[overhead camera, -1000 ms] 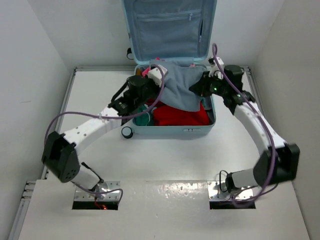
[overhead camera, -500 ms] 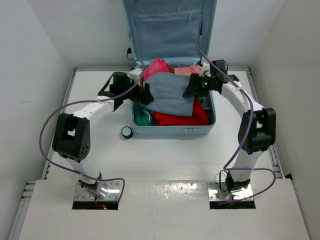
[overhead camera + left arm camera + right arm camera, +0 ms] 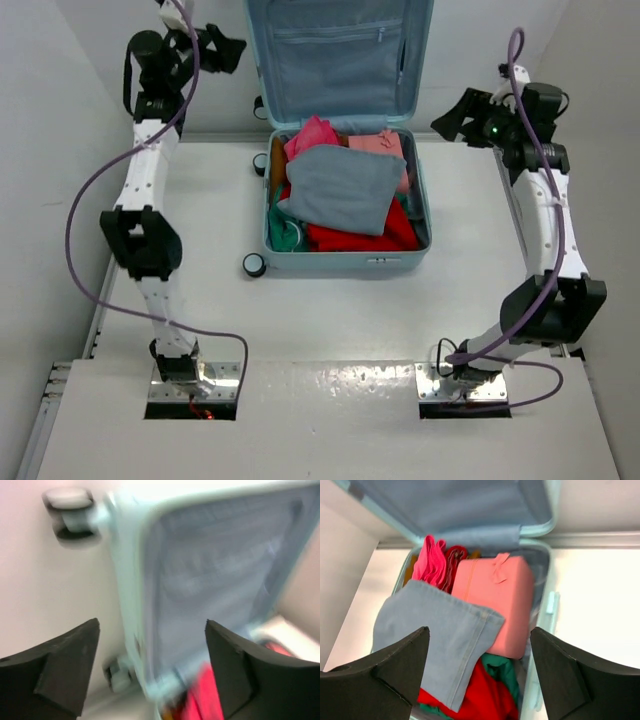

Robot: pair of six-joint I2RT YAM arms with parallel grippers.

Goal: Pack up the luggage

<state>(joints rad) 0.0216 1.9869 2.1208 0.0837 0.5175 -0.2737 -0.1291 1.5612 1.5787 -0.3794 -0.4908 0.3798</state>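
White tabletop (image 3: 210,220). Left gripper (image 3: 222,47) high at far left, jaws wide, empty. Large pale blue hard-shell suitcase (image 3: 345,262) lies mid-table, lid upright, folded grey-blue denim garment (image 3: 340,185) topmost. Right gripper (image 3: 455,118) alongside, jaws wide, empty.

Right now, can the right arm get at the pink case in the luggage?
Probably yes. The right gripper is open and raised beside the luggage, with nothing between it and the pink case. The case's top lies bare; only the grey garment laps over one corner.
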